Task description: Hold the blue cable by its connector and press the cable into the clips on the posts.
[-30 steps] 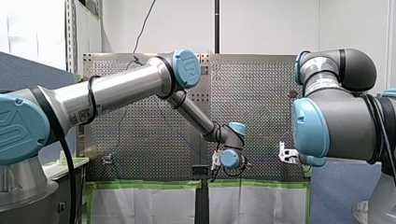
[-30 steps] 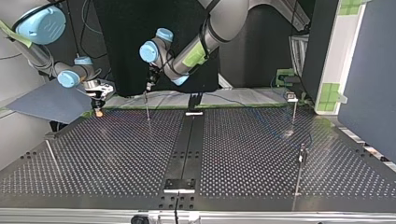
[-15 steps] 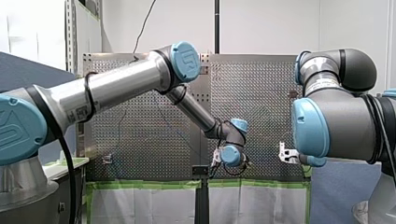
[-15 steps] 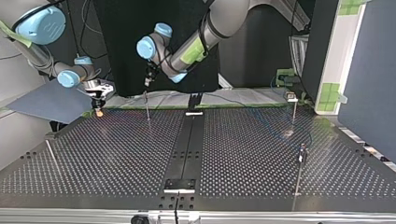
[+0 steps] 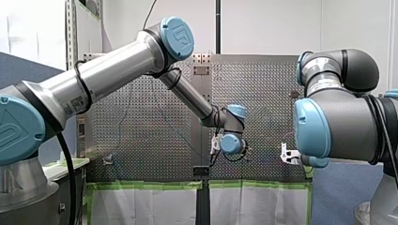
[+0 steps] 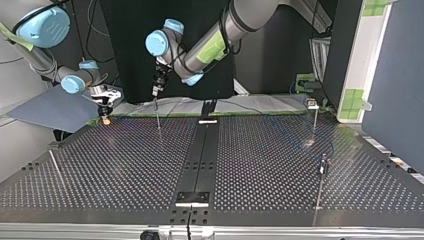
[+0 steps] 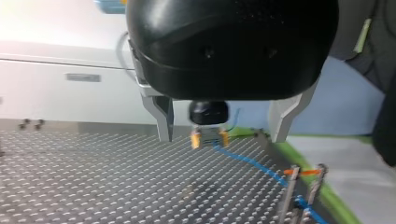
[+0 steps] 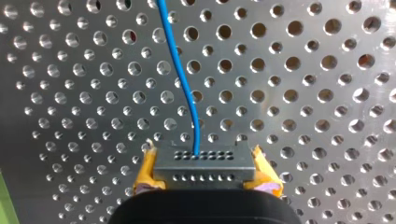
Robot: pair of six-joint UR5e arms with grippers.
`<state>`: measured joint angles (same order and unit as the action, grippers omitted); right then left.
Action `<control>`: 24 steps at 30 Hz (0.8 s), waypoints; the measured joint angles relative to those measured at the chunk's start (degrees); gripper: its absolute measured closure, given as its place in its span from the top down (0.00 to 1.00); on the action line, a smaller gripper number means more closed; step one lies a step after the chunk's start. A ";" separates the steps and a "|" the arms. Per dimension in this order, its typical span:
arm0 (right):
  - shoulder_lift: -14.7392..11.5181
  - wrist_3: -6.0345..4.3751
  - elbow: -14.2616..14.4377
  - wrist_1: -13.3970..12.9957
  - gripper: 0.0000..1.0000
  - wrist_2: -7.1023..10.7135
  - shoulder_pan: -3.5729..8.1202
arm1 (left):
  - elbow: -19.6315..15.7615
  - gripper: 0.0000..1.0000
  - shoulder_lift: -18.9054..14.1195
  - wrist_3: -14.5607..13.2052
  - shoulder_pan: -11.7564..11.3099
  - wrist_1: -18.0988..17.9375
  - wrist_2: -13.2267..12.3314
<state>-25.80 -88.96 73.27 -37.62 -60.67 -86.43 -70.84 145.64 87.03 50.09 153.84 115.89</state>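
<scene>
The blue cable [image 8: 187, 79] leaves its grey connector [image 8: 204, 161] and runs away over the perforated worktop [image 8: 303, 93]. The connector sits crosswise in my right claw [image 8: 205, 173], clamped between the yellow pads [image 8: 145, 173], at the worktop's edge at the top view's left. Holding it by the connector likely gives the line a fixed end, so the free length can be drawn taut and pushed down without slipping. In the left wrist view the cable leads from that claw towards a pair of thin posts [image 7: 292, 196] with an orange clip [image 7: 301, 171] and passes low beside them; whether it is seated I cannot tell. My left claw [image 7: 221, 137] hangs above, its metal fingers [image 7: 163, 116] apart with nothing between them, probably free to do the pressing. My left arm reaches in from the top view's right, past the middle, wrist bent down so the claw points at the post [image 6: 158, 115] below it. My right arm is tucked low at that view's left.
</scene>
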 joint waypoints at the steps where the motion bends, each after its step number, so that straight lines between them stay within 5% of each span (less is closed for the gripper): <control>1: 0.00 0.00 0.00 0.00 0.00 0.00 0.00 | -0.52 1.00 -0.53 0.04 0.03 -0.52 0.27; 9: 0.00 0.00 -0.01 0.00 0.00 0.01 -0.13 | -5.24 1.00 -5.24 0.25 0.41 -4.48 2.93; 24: 0.00 0.00 -0.02 0.00 0.00 0.01 -0.35 | -12.98 1.00 -12.99 2.49 -0.30 -8.70 3.91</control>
<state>-25.81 -88.96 73.25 -37.63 -60.66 -86.78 -83.82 132.65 89.52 49.79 145.14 119.79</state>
